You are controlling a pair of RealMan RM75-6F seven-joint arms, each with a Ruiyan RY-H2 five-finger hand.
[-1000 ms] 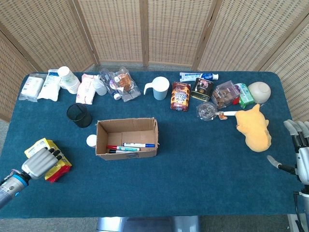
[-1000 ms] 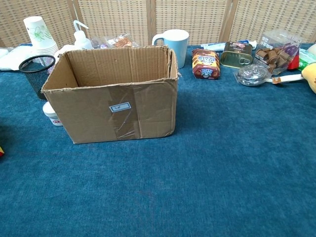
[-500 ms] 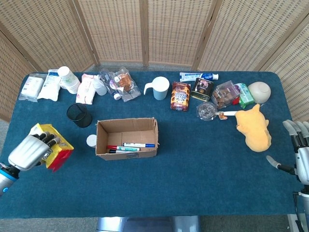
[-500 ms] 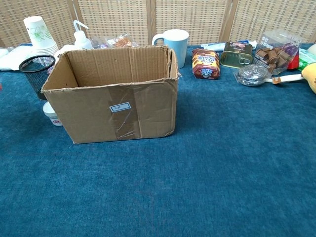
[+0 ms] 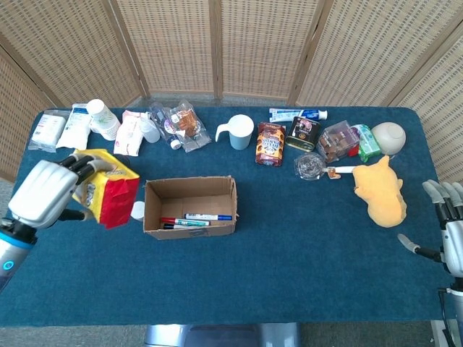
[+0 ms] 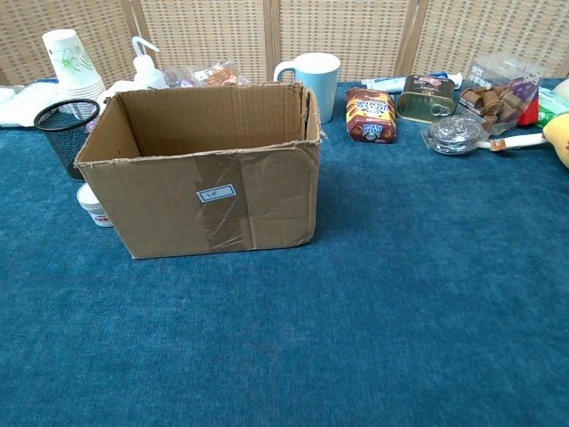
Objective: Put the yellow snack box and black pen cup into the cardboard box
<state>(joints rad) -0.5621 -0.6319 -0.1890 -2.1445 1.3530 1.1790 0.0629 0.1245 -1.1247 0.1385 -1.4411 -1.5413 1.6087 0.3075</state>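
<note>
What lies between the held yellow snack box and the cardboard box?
Head view: a small white jar stands between the yellow snack box, held by the left hand, and the cardboard box.

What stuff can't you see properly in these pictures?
- Black pen cup: head view, hidden behind the yellow snack box held by the left robot hand; chest view shows it.
- Left robot hand: chest view, out of frame.
- Right robot hand: head view, cut off by the right edge.
- Cardboard box floor: chest view, hidden by its front wall.

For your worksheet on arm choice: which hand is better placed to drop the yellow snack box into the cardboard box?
Left. The left hand already holds the yellow snack box beside the cardboard box.
</note>
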